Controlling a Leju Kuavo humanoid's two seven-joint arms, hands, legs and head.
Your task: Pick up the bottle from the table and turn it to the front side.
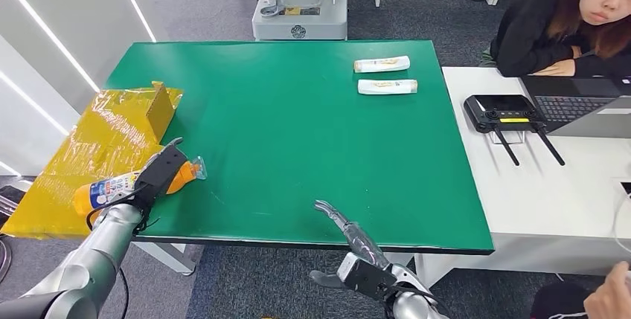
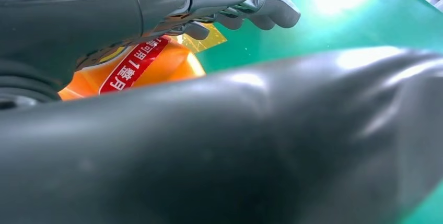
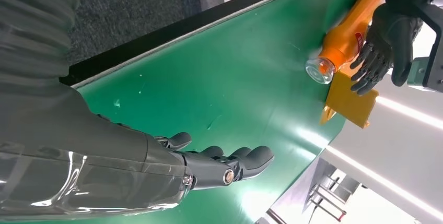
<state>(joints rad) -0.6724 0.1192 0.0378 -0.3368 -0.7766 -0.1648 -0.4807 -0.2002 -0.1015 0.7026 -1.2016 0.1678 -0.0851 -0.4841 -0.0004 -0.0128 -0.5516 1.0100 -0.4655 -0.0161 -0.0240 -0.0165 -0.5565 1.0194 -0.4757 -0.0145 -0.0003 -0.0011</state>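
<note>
Nearest the camera, the right hand is seen at the near edge of the green table, fingers spread and holding nothing. At the near-left corner, beside the yellow wrapped bin, the orange bottle is below the open left hand, lying roughly level with its clear cap pointing inward. Pick-up is not yet done; turning it to the front side remains.
</note>
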